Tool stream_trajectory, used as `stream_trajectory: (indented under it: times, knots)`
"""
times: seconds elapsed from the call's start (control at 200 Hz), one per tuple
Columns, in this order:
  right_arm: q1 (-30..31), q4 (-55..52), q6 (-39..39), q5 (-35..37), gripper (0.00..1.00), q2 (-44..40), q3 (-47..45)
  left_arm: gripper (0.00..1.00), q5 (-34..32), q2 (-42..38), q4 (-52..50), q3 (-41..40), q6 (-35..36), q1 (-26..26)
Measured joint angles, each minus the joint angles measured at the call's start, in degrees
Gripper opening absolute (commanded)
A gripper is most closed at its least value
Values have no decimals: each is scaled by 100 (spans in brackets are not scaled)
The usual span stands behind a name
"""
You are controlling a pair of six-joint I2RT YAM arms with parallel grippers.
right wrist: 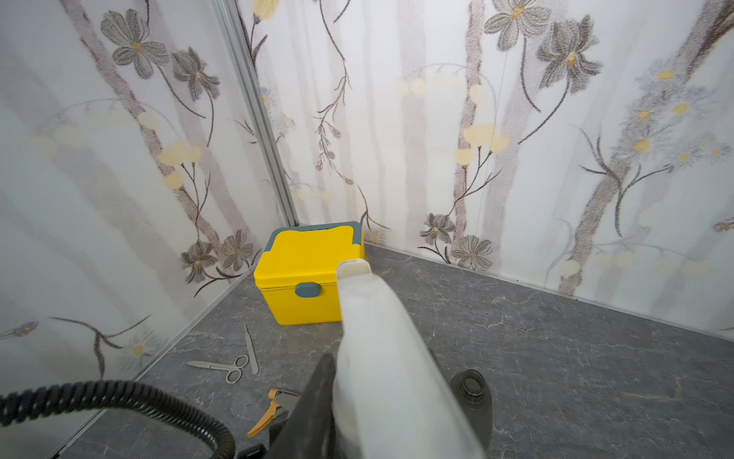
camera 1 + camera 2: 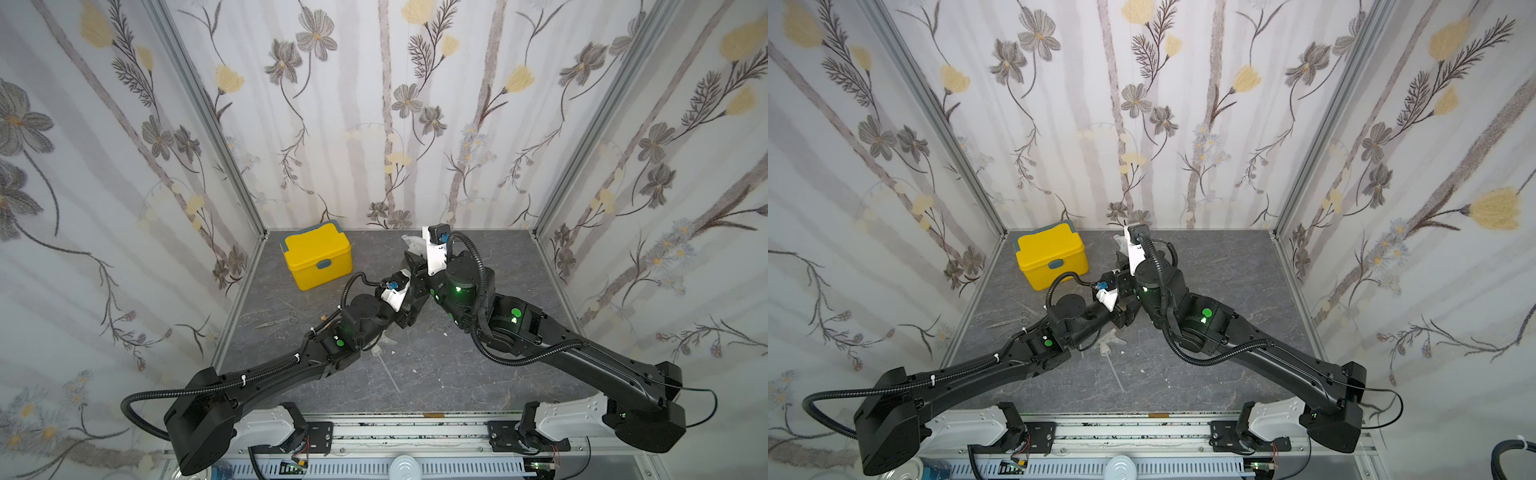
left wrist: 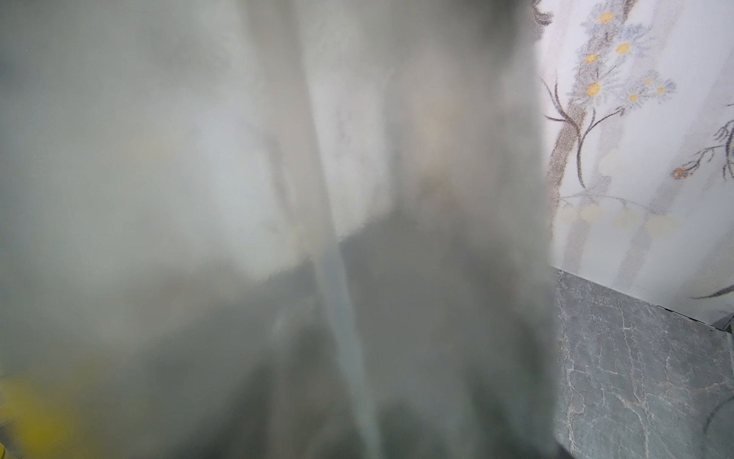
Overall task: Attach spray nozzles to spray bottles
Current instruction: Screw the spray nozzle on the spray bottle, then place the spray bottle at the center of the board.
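Right gripper [image 1: 377,391]: closed on the clear-whitish spray nozzle [image 1: 369,318] and holding it raised above the table; one dark finger [image 1: 317,397] shows against the nozzle's side in the right wrist view
Held nozzle: its spout end points toward the far left corner; in a top view it shows as a pale shape [image 2: 410,244] at the far end of the right arm, at the middle of the scene
Left gripper [image 2: 417,291]: closed on the smoky grey bottle [image 3: 278,238], whose hazy body fills nearly all of the left wrist view; the fingers themselves are hidden, in both top views partly under the right arm
Smoky grey bottle: its open neck [image 1: 472,391] stands just beside the held nozzle and apart from it, mouth facing up
Where the arms meet: the two grippers come together over the middle of the table, the right one farther back than the left
Second clear nozzle [image 2: 384,343]: lies on the table close to the left forearm, its thin dip tube [image 2: 390,372] stretching toward the near edge
Orange nozzle [image 1: 266,415]: lies on the table left of the grippers, near the scissors
Scissors [image 1: 222,367]: small, flat on the table at the left, blades pointing toward the left wall
Slim metal tool [image 1: 252,349]: lies just beside the scissors' handles; whether a file or tweezers I cannot tell
Yellow box [image 2: 318,255]: lid shut, grey clasp facing the near side, in the far left corner
Table [image 2: 457,374]: dark grey marbled top, closed in by flowered walls on three sides
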Motion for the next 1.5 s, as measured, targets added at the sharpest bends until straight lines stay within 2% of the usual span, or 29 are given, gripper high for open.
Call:
stream_trajectory:
  times: [0.08, 0.215, 0.315, 0.355, 0.4, 0.53, 0.674, 0.809, 0.949, 1.204, 1.344, 1.504]
  knots:
    - [31, 20, 66, 118, 12, 13, 0, 72, -9, -4, -2, 0, 17, 0]
    - [68, 39, 173, 245, 21, 28, 0, 72, -42, -4, -9, 0, 55, -2]
    - [105, 90, 201, 343, 33, 63, 0, 72, -81, -4, -15, 0, 59, -2]
    - [105, 105, 216, 348, 44, 72, 2, 72, -98, -4, -15, 0, 66, -2]
    - [105, 105, 264, 339, 51, 72, 11, 72, -142, -4, -4, 0, 76, -4]
    - [94, -155, 297, -101, 65, -94, 74, 72, -326, -4, 22, 0, 81, 7]
    - [-92, -507, 229, -529, 71, -398, 240, 72, -256, -4, 146, 33, 118, -9]
    - [-326, -605, 190, -872, 71, -538, 317, 72, -262, -2, 136, 33, 122, 0]
    - [-553, -695, 190, -1139, 66, -439, 400, 72, -251, 22, 136, 33, 122, -4]
    - [-833, -734, 195, -1707, 49, -96, 468, 72, -208, 26, 133, 33, 125, -4]
    - [-918, -708, 192, -1971, 37, -61, 455, 72, -199, 26, 122, 33, 146, -4]
    - [-999, -647, 186, -2070, 28, -57, 352, 77, -186, 26, -4, 33, 142, -2]
